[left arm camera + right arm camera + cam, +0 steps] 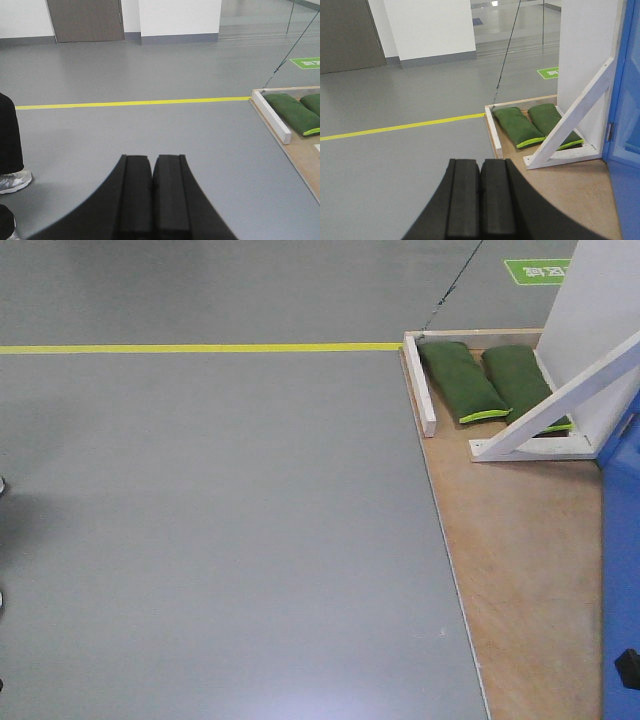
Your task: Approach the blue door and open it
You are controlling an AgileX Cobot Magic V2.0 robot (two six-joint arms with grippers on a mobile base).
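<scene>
The blue door [626, 120] fills the right edge of the right wrist view, with a silver hinge on its frame side; its handle is out of view. In the front view the blue door [622, 570] shows as a strip at the lower right. My left gripper [152, 159] is shut, empty, over grey floor far left of the door. My right gripper [480, 162] is also shut and empty, low in its view, short of the wooden platform [560, 185] on which the door stands.
A white wall panel [582, 55] with a diagonal white brace [570, 122] stands left of the door. Two green sandbags [460, 380] lie on the platform behind a white batten [420, 385]. A yellow floor line [200, 348] crosses the floor. A person's leg and shoe [12, 175] are at left.
</scene>
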